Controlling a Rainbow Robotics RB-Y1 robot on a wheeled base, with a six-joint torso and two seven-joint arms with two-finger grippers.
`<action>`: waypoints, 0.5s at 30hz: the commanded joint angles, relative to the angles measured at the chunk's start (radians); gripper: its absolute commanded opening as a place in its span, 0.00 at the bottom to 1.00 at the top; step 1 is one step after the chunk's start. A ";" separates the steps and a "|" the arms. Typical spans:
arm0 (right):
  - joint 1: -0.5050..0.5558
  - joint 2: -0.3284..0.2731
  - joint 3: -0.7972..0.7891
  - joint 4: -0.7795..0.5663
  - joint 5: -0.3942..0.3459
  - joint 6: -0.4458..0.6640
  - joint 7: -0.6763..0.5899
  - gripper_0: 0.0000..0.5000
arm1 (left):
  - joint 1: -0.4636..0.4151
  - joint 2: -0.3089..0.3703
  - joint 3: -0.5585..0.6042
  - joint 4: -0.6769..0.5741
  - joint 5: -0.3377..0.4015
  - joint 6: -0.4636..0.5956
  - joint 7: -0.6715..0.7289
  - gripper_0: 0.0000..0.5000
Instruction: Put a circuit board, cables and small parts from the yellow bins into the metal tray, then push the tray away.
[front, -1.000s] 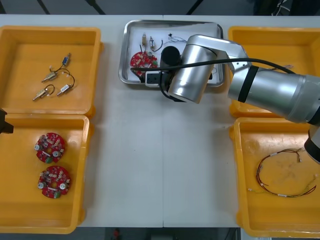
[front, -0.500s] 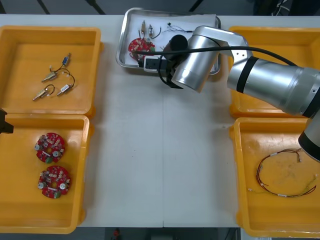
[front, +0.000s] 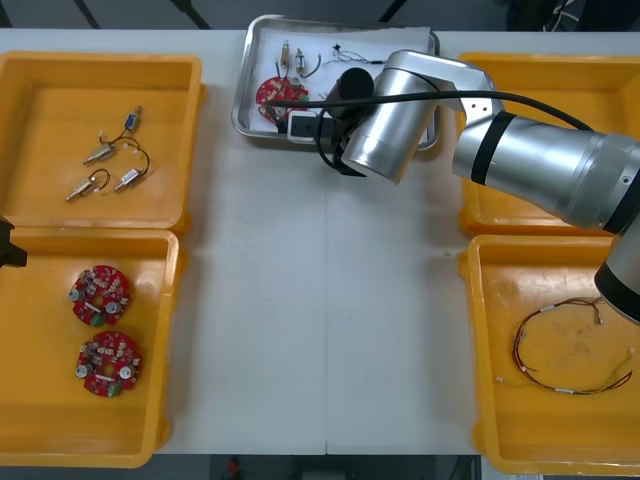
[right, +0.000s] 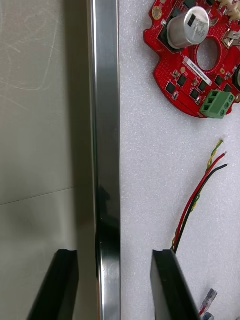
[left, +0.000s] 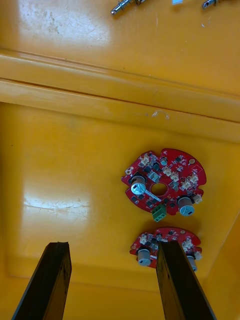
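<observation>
The metal tray lies at the table's far middle, white inside. It holds a red circuit board, small metal parts and thin cables. My right gripper is open at the tray's near edge. Its fingers straddle the shiny tray rim without touching it, one over the table and one inside. Past the inner finger lie the circuit board and a red and yellow cable. My left gripper hangs open and holds nothing, above two circuit boards in the near left bin.
Yellow bins flank the table. The far left bin holds several small metal parts. The near left bin holds two boards. In the near right bin lies a red and yellow cable. My right arm crosses the far right bin.
The tray has slid toward the table's far edge, and my right arm has gone with it. Over the last half second both have stayed still. The left arm has not moved.
</observation>
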 joint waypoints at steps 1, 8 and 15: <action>-0.064 0.014 -0.077 -0.016 -0.007 0.048 0.009 1.00 | 0.014 0.024 0.006 -0.020 -0.009 -0.009 -0.080 1.00; -0.061 -0.004 -0.221 -0.129 -0.007 0.270 0.006 1.00 | 0.014 0.024 0.006 -0.020 -0.009 -0.009 -0.080 1.00; -0.050 -0.030 -0.385 -0.263 -0.041 0.540 -0.051 1.00 | 0.014 0.024 0.006 -0.020 -0.009 -0.009 -0.080 1.00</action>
